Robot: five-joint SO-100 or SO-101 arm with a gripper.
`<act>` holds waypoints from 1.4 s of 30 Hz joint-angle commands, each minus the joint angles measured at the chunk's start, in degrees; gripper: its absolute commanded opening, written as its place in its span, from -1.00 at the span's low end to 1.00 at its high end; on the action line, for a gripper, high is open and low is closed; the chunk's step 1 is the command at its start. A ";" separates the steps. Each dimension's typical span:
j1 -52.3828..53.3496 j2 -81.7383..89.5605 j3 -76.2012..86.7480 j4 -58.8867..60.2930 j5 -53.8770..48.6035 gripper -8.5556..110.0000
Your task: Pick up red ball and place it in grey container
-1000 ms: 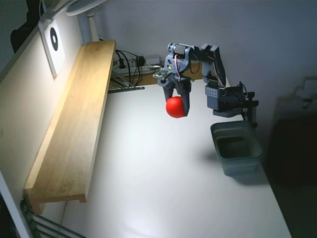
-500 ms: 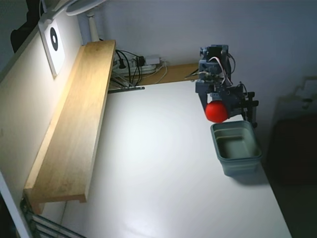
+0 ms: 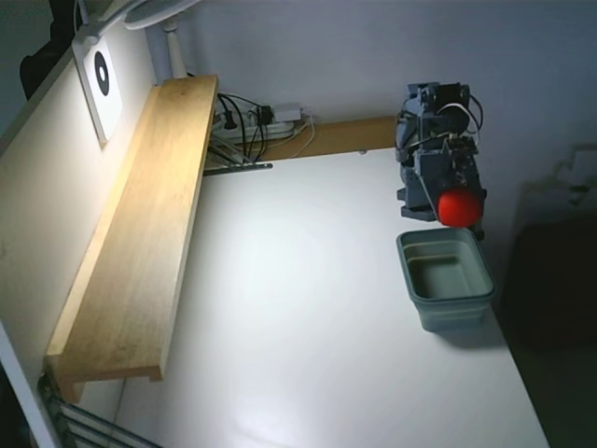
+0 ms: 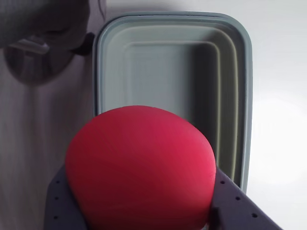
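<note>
- The red ball (image 3: 459,206) sits at the right of the fixed view, up in the air, just above the far edge of the grey container (image 3: 451,302).
- Half a second ago the ball was more to the left, beside the tub's far-left corner. A second ago it was way over by the middle of the frame. So the arm has swung it to the right, and the tub has not moved.
- The gripper (image 3: 454,201) is closed on the ball and holds it off the white table (image 3: 298,317).
- In the wrist view the ball (image 4: 140,167) fills the lower middle of the frame. It is smooth, round and plain bright red, with no marks.
- Grey fingers (image 4: 240,203) press on its left and right sides at the bottom of that view.
- The ball is round, so it has no long side and points no way.
- The container (image 4: 247,96) lies behind the ball in the wrist view, in the upper middle. It is grey-green with rounded corners and stepped walls, and its inside is bare.
- A long wooden shelf (image 3: 140,233) runs down the left of the fixed view.
</note>
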 commanded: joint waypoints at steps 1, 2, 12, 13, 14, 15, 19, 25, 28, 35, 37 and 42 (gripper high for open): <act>5.07 1.06 -2.79 0.58 0.18 -0.47; 6.03 1.06 -2.79 0.58 0.18 -0.47; 6.43 1.06 -2.79 0.58 0.18 -0.47; 6.43 1.06 -2.79 0.58 0.18 -0.47; 6.43 1.06 -2.79 0.58 0.18 -0.47; 6.43 1.06 -2.79 0.58 0.18 -0.47; 6.43 1.06 -2.79 0.58 0.18 -0.21; 6.43 1.06 -2.79 0.58 0.18 -0.21; 6.43 1.06 -2.79 0.58 0.18 -0.21; 6.43 1.06 -2.79 0.58 0.18 -0.21; 6.43 1.06 -2.79 0.58 0.18 -0.21; 6.86 1.29 -2.60 0.58 0.18 -0.22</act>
